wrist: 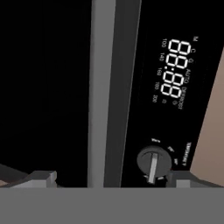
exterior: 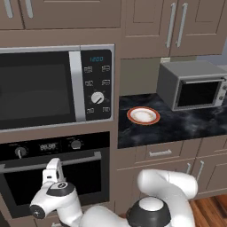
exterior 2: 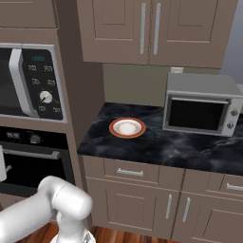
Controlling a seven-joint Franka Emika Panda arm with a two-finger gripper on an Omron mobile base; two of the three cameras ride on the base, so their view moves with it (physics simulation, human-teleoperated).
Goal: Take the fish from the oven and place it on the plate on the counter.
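The black built-in oven (exterior: 53,181) sits under the microwave with its glass door closed, so the fish inside is hidden. Its long silver bar handle (exterior: 80,159) crosses the top of the door. My gripper (exterior: 53,164) is just in front of that handle, right of its middle. In the hand view the handle (wrist: 105,87) runs upright between my open gripper (wrist: 109,179), whose fingertips (wrist: 41,177) stand well apart on either side of it. The oven's display (wrist: 175,74) and a knob (wrist: 153,162) lie beside the bar. The orange-rimmed plate (exterior: 143,115) (exterior 2: 127,127) rests on the black counter (exterior: 195,124) to the right.
A large silver-black microwave (exterior: 48,86) is built in above the oven. A grey toaster oven (exterior: 193,86) (exterior 2: 201,107) stands at the back right of the counter. Brown drawers (exterior 2: 130,172) and wall cupboards (exterior 2: 152,28) surround the counter. My arm's elbow (exterior: 166,186) bulks low on the right.
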